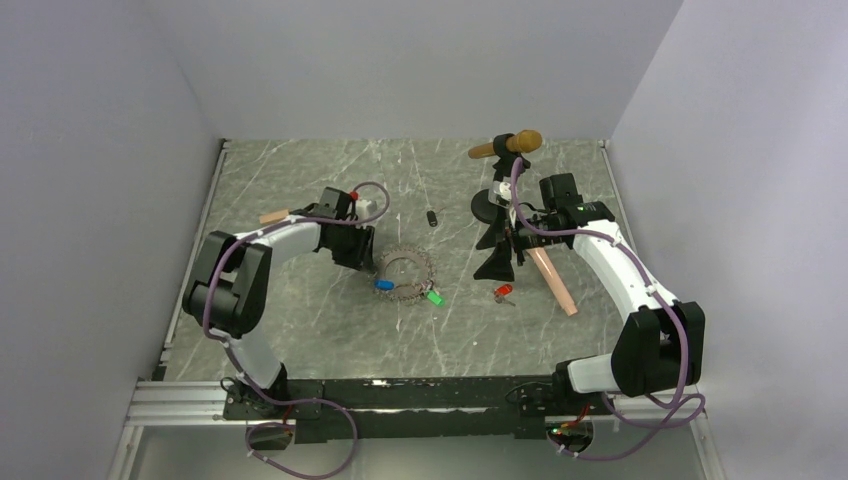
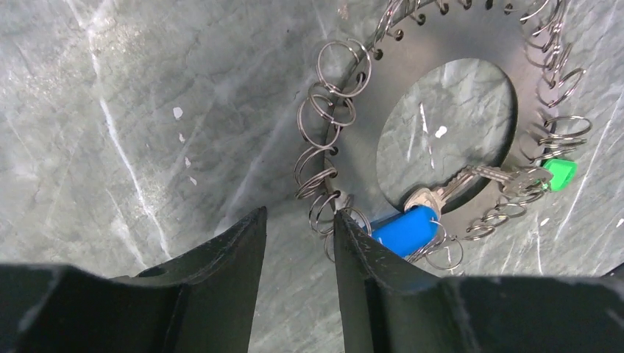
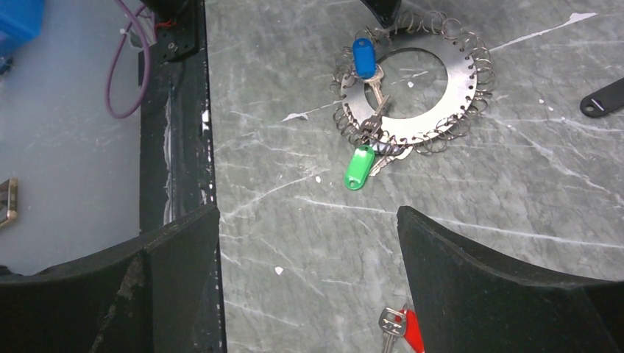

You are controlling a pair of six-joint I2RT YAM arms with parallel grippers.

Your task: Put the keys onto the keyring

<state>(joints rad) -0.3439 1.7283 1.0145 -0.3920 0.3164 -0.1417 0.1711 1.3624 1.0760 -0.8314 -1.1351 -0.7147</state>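
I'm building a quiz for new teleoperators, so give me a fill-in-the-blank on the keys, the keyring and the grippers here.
1. The loose key, lying apart from the keyring by the right gripper, has a ___ tag.
2. In the left wrist view, the nearest tag to the left gripper is ___.
3. The third tag, at the keyring's edge, is ___.
4. Both grippers' jaws stand ___.
Missing words: red; blue; green; open.

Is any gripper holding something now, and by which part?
Nothing is held. The left gripper is open beside the keyring; the right gripper is open near the red-tagged key.
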